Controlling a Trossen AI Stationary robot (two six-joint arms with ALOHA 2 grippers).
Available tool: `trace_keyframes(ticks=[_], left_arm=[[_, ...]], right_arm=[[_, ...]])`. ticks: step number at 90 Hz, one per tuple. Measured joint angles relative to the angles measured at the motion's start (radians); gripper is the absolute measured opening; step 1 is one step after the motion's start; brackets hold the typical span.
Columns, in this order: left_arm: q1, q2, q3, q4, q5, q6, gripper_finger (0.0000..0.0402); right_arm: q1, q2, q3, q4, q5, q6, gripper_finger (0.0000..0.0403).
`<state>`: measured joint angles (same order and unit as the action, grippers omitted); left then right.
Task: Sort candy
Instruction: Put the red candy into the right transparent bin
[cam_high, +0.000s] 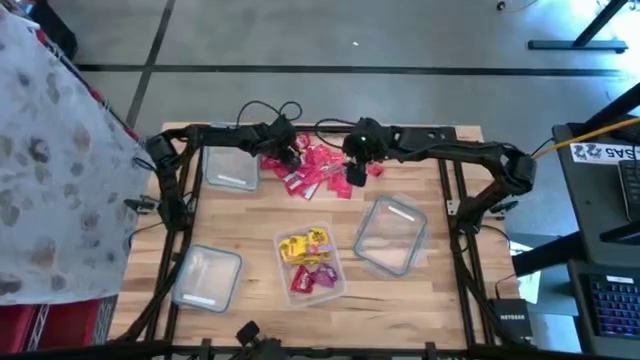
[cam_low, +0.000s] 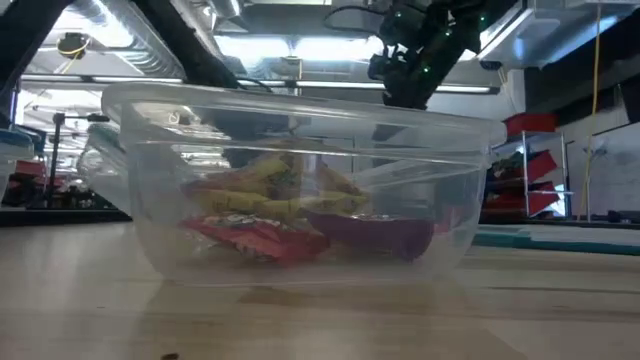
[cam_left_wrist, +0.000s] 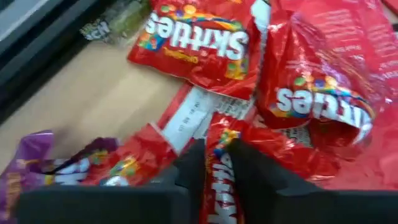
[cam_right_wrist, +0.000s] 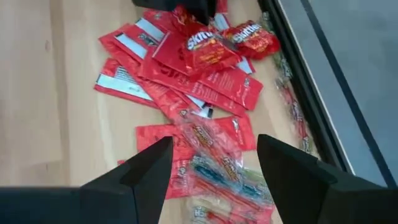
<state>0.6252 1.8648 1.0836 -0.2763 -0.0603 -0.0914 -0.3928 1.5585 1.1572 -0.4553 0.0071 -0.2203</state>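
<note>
The heap of small red wrapped candy packets (cam_high: 318, 168) is lying at the far middle of the pale wooden tabletop (cam_high: 250, 225). The left tool (cam_left_wrist: 214, 163) is sitting down in the heap's left edge, fingers nearly together, pinching one red packet (cam_left_wrist: 219, 186). The right tool (cam_right_wrist: 211, 163) is hovering over the heap's right side — spread wide, gripping nothing.

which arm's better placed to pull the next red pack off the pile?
Left, probably. The left tool is already down in the candy pile, fingers closed around a red Skittles pack. The right tool hangs open above the pile's edge, holding nothing.
</note>
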Motion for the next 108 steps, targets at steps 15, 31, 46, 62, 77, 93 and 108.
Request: trace_keyframes(ticks=[15, 31, 46, 62, 77, 93, 108], left_arm=[[-0.005, -0.007, -0.001, -0.007, 0.005, -0.006, 0.0005], [-0.023, -0.063, -0.003, -0.014, 0.003, -0.006, 0.0000], [-0.056, -0.176, -0.003, -0.042, 0.002, -0.011, 0.0000], [-0.149, -0.327, -0.002, -0.115, 0.088, -0.052, 0.0000], [-0.319, -0.395, -0.001, -0.131, 0.218, -0.115, 0.0000], [-0.544, -0.355, -0.001, -0.114, 0.140, -0.177, 0.0000], [-0.660, -0.280, -0.035, -0.030, 0.051, -0.335, 0.0000]], right_arm=[[0.001, 0.000, 0.000, -0.001, 0.000, -0.003, 0.0222], [0.000, 0.000, 0.000, -0.002, 0.000, -0.004, 0.0222], [0.000, -0.003, 0.000, -0.020, 0.008, -0.004, 0.0222], [0.000, -0.045, 0.000, -0.045, 0.089, -0.015, 0.0222], [0.000, -0.070, 0.000, -0.004, 0.096, -0.022, 0.0222], [0.014, -0.071, 0.000, 0.037, -0.009, -0.019, 0.0222], [0.090, -0.071, 0.000, 0.037, -0.018, -0.010, 0.0222]])
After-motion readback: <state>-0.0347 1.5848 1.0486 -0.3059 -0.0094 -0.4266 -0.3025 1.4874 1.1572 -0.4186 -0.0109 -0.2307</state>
